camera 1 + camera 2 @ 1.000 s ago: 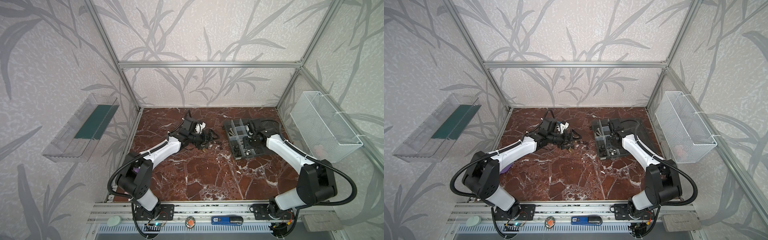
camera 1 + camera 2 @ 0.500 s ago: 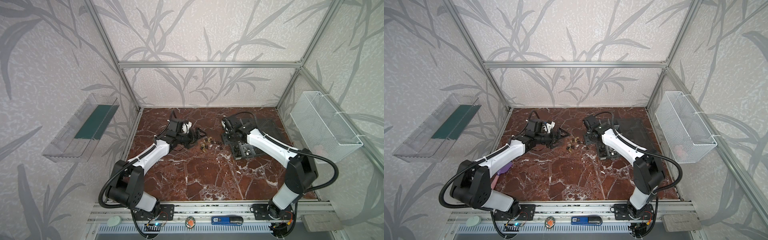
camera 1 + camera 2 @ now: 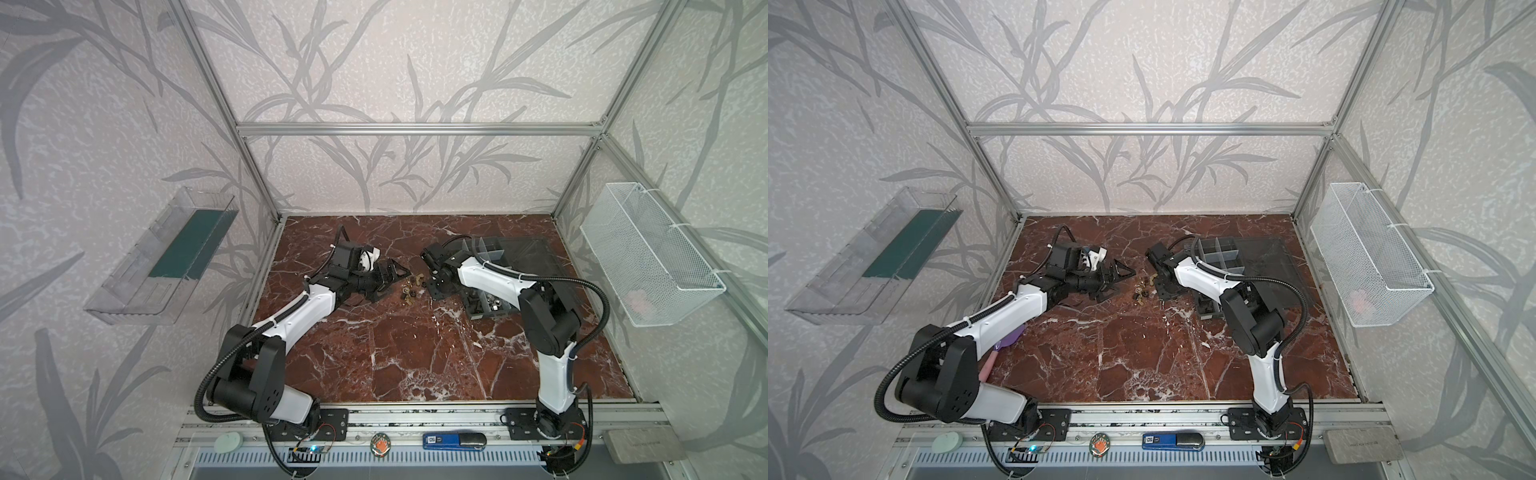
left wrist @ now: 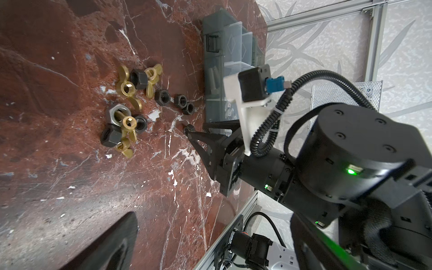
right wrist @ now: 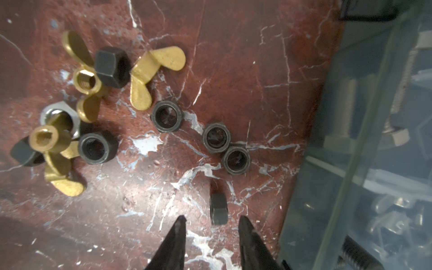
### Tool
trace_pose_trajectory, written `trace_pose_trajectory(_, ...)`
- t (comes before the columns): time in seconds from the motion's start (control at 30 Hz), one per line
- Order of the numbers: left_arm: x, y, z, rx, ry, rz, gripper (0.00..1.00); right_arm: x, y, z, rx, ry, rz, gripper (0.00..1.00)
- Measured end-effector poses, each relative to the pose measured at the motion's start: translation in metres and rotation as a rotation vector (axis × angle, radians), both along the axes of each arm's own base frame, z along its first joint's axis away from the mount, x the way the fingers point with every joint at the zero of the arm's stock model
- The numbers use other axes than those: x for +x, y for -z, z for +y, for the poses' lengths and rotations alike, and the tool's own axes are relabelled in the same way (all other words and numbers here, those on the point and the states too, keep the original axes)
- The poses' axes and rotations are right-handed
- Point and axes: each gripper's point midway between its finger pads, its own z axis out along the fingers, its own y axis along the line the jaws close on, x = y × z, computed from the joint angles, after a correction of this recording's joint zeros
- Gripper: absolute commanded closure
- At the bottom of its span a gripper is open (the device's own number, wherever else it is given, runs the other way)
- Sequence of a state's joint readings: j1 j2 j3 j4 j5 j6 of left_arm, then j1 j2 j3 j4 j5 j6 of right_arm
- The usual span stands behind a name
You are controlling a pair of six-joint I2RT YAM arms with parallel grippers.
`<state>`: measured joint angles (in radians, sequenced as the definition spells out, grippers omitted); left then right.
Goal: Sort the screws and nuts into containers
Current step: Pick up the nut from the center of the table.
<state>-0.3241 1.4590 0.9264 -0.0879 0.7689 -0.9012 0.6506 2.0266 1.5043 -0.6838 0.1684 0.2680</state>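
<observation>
Marble tabletop (image 5: 233, 58): black nut (image 5: 218, 210) lies between tips of right gripper (image 5: 212, 219).

The loose nuts (image 3: 411, 286) lie on the table (image 3: 395, 353), in a group between the left gripper (image 3: 397, 282) and the right gripper (image 5: 212, 220), just left of the organizer box (image 3: 492, 249). One separate nut (image 5: 218, 209) lies between the right gripper's fingertips, nearer the box. The wire basket (image 3: 648, 253) hangs on the right wall, the wall bin (image 3: 166, 257) on the left.
</observation>
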Motion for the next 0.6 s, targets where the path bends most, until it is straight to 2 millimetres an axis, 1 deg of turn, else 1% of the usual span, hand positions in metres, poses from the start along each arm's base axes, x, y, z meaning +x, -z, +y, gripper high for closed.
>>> trace_pose_trajectory(0.2, 0.001, -0.001, -0.001, -0.004, 0.001, -0.008, 0.01, 0.002, 0.004, -0.005, -0.028, 0.01, -0.004, 0.63)
trace_pose_trajectory(0.27, 0.001, -0.002, -0.001, -0.006, 0.002, -0.011, 0.0, 0.003, 0.006, -0.007, -0.033, 0.013, -0.004, 0.66)
trace_pose_trajectory(0.43, 0.001, -0.002, -0.001, -0.009, 0.005, -0.009, 0.01, 0.005, 0.014, -0.012, -0.047, 0.024, 0.01, 0.68)
trace_pose_trajectory(0.6, 0.001, -0.002, -0.001, -0.008, 0.006, -0.008, 0.0, 0.003, 0.025, -0.012, -0.054, 0.022, 0.035, 0.76)
